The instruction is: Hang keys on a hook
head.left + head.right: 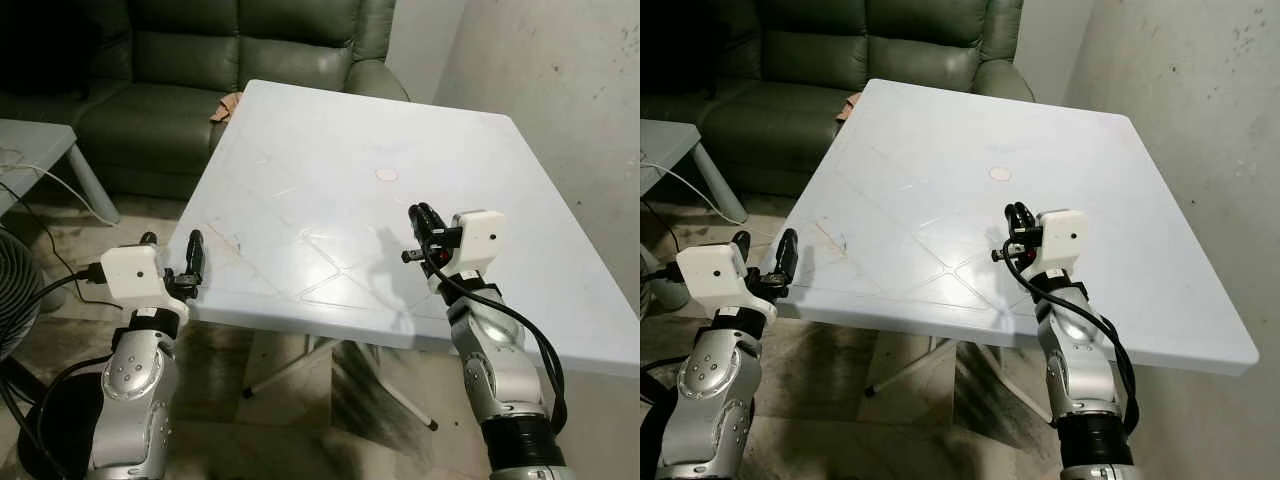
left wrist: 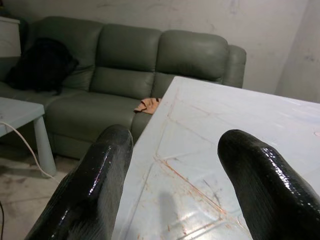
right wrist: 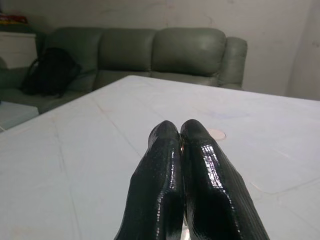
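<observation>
Square white plastic table (image 1: 330,150), smooth and slightly glossy, moulded with shallow diagonal grooves and scuffed with faint reddish scratches near its left edge. Small round pale disc (image 1: 386,174) set flat at mid-table. Thin white metal legs (image 1: 300,365) crossed underneath, above a marble-patterned tiled floor (image 1: 215,360).

Beyond the far edge, a dark green leather sofa (image 1: 180,60), padded and creased, with a crumpled tan cloth (image 1: 226,106) on the seat just beside the table's far left corner and a soft black bag (image 2: 42,65) slumped further left. At far left, a low pale side table (image 1: 30,150) with a white cable (image 1: 60,185) trailing off it. On the right, a rough grey plaster wall (image 1: 560,60).

Left gripper (image 1: 173,240) raised at the table's near left corner, aimed toward the sofa, its glossy rounded black fingers (image 2: 95,185) spread wide with nothing between them. Right gripper (image 1: 418,212) held over the near right part of the tabletop, also aimed toward the far side, fingers (image 3: 160,190) pressed flat together along their length; nothing visible pinched in them.

Whereabouts and long axis of the keys: cannot tell.
</observation>
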### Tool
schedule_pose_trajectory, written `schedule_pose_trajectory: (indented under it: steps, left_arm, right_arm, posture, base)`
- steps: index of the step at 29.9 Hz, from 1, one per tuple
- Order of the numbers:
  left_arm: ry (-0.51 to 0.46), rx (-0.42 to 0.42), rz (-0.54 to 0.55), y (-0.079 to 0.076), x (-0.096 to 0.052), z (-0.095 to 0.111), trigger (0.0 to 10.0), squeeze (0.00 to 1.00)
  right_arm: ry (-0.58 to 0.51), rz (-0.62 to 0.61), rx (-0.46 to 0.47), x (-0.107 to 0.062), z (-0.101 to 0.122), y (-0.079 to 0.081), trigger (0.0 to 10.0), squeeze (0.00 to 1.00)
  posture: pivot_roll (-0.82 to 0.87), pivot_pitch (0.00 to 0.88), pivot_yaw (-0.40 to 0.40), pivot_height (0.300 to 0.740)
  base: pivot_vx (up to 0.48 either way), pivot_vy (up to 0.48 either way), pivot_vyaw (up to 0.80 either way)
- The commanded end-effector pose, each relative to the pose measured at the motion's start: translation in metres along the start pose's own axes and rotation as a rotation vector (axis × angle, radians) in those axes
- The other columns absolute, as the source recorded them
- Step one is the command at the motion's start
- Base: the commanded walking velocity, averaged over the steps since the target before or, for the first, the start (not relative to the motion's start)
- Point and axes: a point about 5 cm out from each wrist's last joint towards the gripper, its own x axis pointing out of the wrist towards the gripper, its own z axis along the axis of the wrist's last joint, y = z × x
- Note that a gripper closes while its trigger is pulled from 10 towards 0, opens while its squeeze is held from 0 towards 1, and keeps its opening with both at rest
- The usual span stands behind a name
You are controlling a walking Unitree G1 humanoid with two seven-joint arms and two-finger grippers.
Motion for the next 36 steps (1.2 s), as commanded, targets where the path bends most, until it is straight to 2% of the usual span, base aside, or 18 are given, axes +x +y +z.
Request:
schedule_pose_trajectory:
  steps: [1,4,7,19,33,36]
  left_arm:
    - [-0.005,0.007,0.012,0.002,0.002,0.0,10.0,0.0]
    - [0.027,0.016,0.107,0.016,0.008,-0.004,10.0,0.0]
    - [0.014,0.019,0.112,0.019,0.011,-0.001,10.0,0.0]
    - [-0.003,0.009,0.109,0.013,0.018,0.0,10.0,0.0]
    - [0.043,-0.012,0.1,0.009,0.018,-0.008,10.0,0.0]
    - [0.045,-0.009,0.103,0.01,0.018,-0.008,10.0,0.0]
  right_arm:
    - [0.004,0.006,-0.013,0.004,0.002,0.0,10.0,0.0]
    - [0.013,0.003,-0.021,0.008,0.002,0.001,10.0,0.0]
    - [0.015,0.0,-0.03,0.01,0.002,0.001,10.0,0.0]
    - [0.016,-0.006,-0.048,0.012,0.001,0.002,10.0,0.0]
    - [0.018,-0.013,-0.052,0.01,0.0,0.0,10.0,0.0]
    - [0.017,-0.01,-0.049,0.01,0.0,0.002,10.0,0.0]
  posture:
    - [-0.04,0.0,-0.054,0.728]
    - [-0.05,0.0,-0.052,0.728]
    - [-0.05,0.0,-0.053,0.728]
    - [-0.06,0.0,-0.054,0.728]
    - [-0.07,0.0,-0.053,0.728]
    - [-0.07,0.0,-0.053,0.728]
  base:
    - [0.0,0.0,0.0]
    - [0.0,0.0,-0.77]
    - [0.0,0.0,-0.77]
    - [0.0,0.0,-0.77]
    - [0.0,0.0,-0.77]
    - [0.0,0.458,-0.77]
